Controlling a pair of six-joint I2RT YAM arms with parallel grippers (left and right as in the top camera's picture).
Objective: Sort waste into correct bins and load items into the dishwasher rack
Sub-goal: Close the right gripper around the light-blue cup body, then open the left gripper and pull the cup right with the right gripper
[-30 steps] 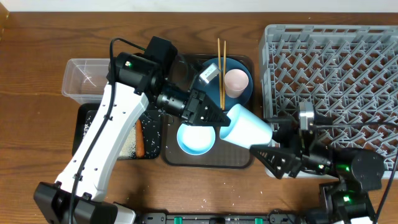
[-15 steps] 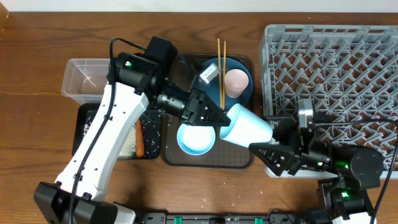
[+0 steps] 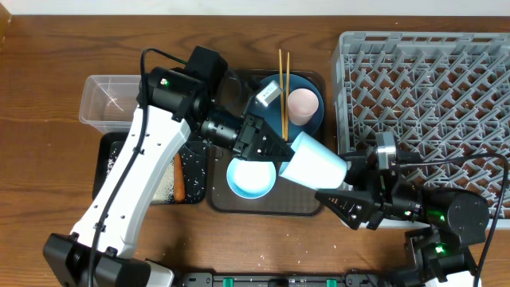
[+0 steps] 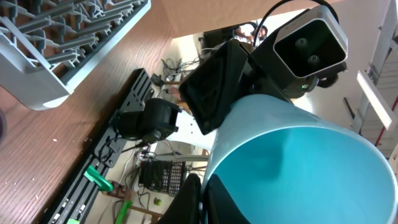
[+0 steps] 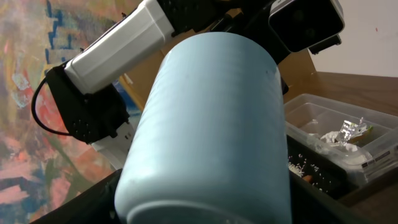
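Light blue cup point(image 3: 315, 166) — rim in the left gripper's point(image 3: 282, 151) tight pinch, base between the right gripper's point(image 3: 336, 178) open jaws

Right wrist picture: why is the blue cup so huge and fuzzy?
Right wrist view: the light blue cup is very close to the camera, so it fills the frame, slightly soft. Overhead view: it looks small and sharp.

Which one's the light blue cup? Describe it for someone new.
Find the big grey dishwasher rack on the right; a dark brown tray lies just left of it. Over that tray's right edge the light blue cup is tipped sideways, its rim pinched by the left gripper. Only it is held: the pale pink cup stands upright, the bowl sits flat.
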